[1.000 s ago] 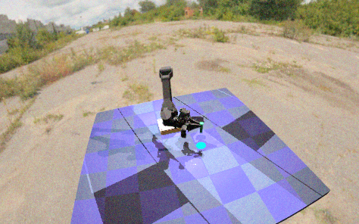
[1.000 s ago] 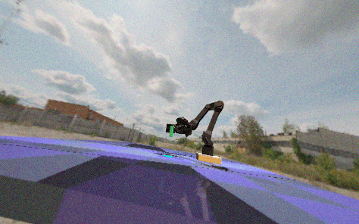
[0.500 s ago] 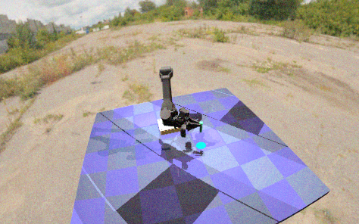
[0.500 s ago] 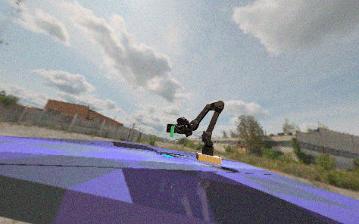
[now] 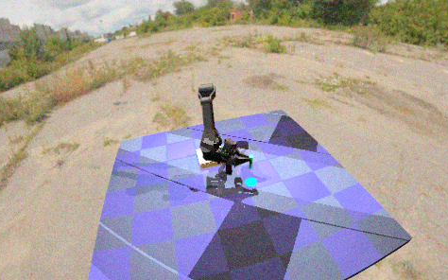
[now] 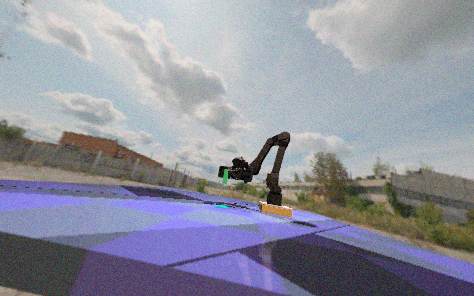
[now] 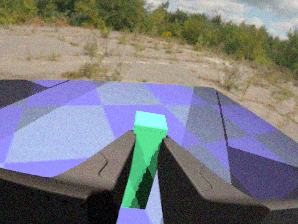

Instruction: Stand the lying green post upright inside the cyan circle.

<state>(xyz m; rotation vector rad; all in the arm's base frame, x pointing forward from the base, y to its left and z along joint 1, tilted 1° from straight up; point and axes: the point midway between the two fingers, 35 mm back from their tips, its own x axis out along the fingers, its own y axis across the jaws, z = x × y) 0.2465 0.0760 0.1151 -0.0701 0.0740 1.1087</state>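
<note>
My gripper (image 5: 249,160) (image 6: 225,174) (image 7: 147,139) is shut on the green post (image 5: 250,162) (image 6: 225,175) (image 7: 147,156). It holds the post roughly upright in the air, well above the chequered purple mat (image 5: 155,222) (image 6: 124,220) (image 7: 60,123). The cyan circle (image 5: 250,182) (image 6: 221,206) lies flat on the mat, just below the held post. In the wrist view the post runs up between the two dark fingers and the mat shows at the bottom edge under it.
The arm's tan base block (image 5: 205,162) (image 6: 275,209) sits on the mat behind the circle. The mat's edges drop to sandy ground (image 5: 401,132) all round, with bushes and buildings far off.
</note>
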